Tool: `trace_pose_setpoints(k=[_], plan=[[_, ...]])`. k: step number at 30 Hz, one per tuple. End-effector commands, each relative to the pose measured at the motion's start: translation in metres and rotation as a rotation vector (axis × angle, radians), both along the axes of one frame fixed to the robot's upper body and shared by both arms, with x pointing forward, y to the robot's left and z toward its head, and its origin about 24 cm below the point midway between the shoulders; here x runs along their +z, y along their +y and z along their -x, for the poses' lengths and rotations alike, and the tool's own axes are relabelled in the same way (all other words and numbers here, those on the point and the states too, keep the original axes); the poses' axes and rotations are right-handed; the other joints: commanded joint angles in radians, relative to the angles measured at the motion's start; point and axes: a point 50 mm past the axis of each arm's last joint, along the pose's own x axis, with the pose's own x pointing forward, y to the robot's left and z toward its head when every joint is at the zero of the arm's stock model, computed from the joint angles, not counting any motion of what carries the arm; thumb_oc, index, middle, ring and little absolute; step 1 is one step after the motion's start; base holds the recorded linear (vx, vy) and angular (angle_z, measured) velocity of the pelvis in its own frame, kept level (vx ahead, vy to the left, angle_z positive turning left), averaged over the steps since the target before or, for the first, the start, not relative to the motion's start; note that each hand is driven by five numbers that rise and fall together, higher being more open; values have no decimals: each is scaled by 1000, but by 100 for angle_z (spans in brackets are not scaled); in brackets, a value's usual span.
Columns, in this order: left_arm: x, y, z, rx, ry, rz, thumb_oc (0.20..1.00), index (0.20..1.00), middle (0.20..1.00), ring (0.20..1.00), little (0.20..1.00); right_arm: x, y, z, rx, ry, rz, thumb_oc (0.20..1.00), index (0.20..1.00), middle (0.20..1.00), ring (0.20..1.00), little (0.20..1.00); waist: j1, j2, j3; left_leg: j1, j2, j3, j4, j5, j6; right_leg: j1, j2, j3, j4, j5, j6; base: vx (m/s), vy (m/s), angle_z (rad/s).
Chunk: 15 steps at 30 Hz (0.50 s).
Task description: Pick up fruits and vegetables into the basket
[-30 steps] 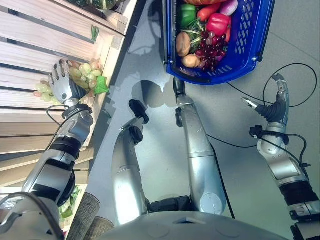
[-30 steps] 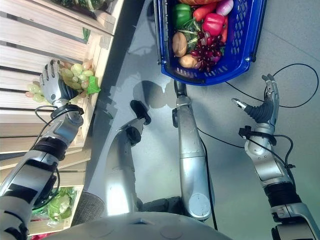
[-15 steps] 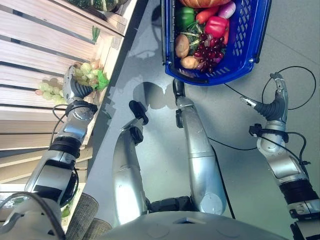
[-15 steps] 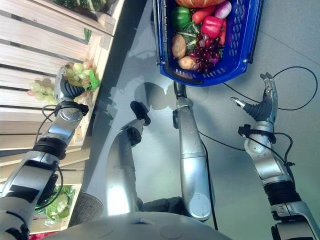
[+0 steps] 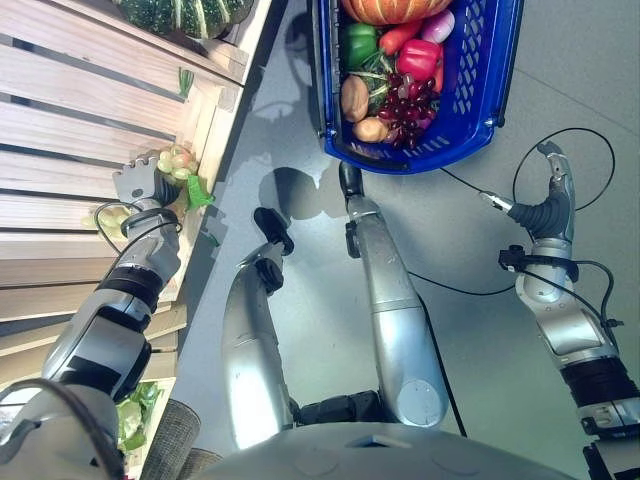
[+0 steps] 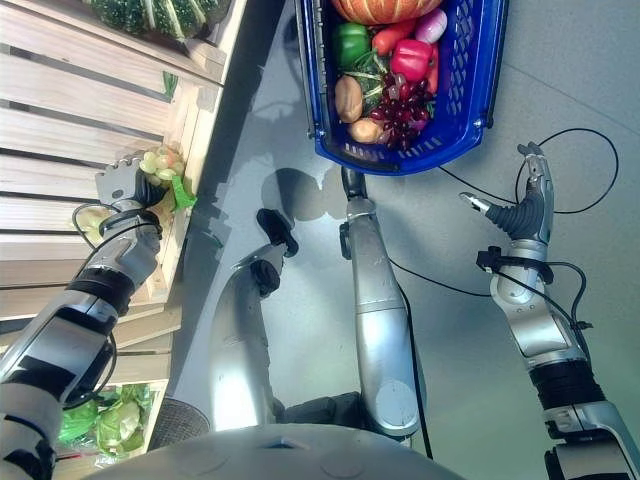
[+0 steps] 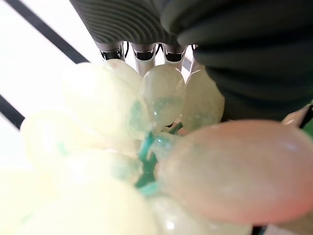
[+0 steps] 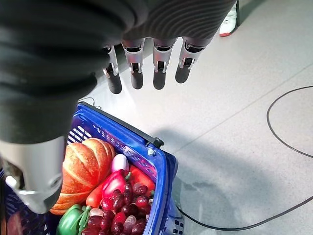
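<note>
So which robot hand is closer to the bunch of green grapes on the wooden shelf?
The left. The left robot hand is closed around the green grapes at the wooden shelf. The right robot hand hangs open over the floor, far across from them.

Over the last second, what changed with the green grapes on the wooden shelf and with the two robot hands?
The left robot hand went from lying open over the green grapes on the wooden shelf to closing round the bunch. The right robot hand stayed open over the floor, and the blue basket kept its load.
</note>
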Motion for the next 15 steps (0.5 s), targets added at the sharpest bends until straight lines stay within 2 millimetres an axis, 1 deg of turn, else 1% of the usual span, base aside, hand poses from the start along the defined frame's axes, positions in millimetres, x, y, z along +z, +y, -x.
trace_pose_setpoints(k=[1, 3, 6, 7, 8, 9, 10, 13, 14, 15], plan=[[-45, 23, 34, 104, 116, -9, 200, 200, 200, 200, 200, 5, 2, 7, 22, -59, -10, 1000, 1000, 1000, 1000, 1000, 11, -39, -38, -36, -5, 56, -29, 16, 10, 10, 8, -24, 5, -73, 89, 0, 0, 0], [-45, 23, 34, 103, 111, -5, 200, 200, 200, 200, 200, 5, 2, 7, 23, -59, -10, 1000, 1000, 1000, 1000, 1000, 11, -39, -38, -36, -5, 56, -29, 16, 10, 10, 8, -24, 5, -73, 89, 0, 0, 0], [-45, 20, 35, 91, 16, 112, 200, 200, 200, 200, 200, 3, 4, 9, 41, -53, -20, 1000, 1000, 1000, 1000, 1000, 18, -36, -38, -24, -10, 50, -34, 18, 11, 24, 7, -24, 5, -75, 88, 0, 0, 0], [-44, 13, 33, 56, -77, 231, 200, 200, 200, 200, 200, 1, 7, 10, 67, -40, -30, 1000, 1000, 1000, 1000, 1000, 26, -35, -38, -10, -12, 47, -36, 19, 14, 40, 6, -27, 7, -79, 89, 0, 0, 0], [-43, 10, 33, 34, -133, 288, 200, 200, 200, 200, 200, -1, 8, 11, 81, -31, -35, 1000, 1000, 1000, 1000, 1000, 29, -34, -38, 0, -14, 45, -38, 19, 15, 51, 5, -29, 8, -82, 89, 0, 0, 0], [-42, 9, 33, 28, -145, 314, 200, 200, 200, 200, 200, -1, 9, 11, 87, -27, -38, 1000, 1000, 1000, 1000, 1000, 30, -34, -38, 5, -14, 44, -40, 19, 16, 56, 5, -30, 8, -84, 89, -25, 26, 3], [-35, -2, 31, -61, -264, 457, 200, 200, 200, 200, 200, -3, 12, 12, 121, -5, -59, 1000, 1000, 1000, 1000, 1000, 40, -29, -38, 36, -20, 42, -51, 23, 18, 86, -1, -37, 7, -88, 94, -29, 35, 4], [-20, -19, 30, -205, -391, 650, 200, 200, 200, 200, 200, -6, 20, 14, 165, 28, -41, 1000, 1000, 1000, 1000, 1000, 57, -22, -38, 92, -31, 41, -76, 30, 20, 146, -12, -53, -6, -92, 98, -25, 44, 5], [-12, -23, 31, -253, -438, 717, 200, 200, 200, 200, 200, -6, 22, 15, 180, 38, -44, 1000, 1000, 1000, 1000, 1000, 64, -19, -38, 116, -37, 40, -85, 31, 21, 172, -17, -60, -13, -92, 100, -18, 40, 10], [-9, -26, 33, -289, -464, 776, 200, 200, 200, 200, 200, -7, 25, 15, 192, 53, -48, 1000, 1000, 1000, 1000, 1000, 69, -18, -38, 136, -41, 38, -93, 33, 21, 195, -20, -63, -18, -92, 102, -14, 32, 18]])
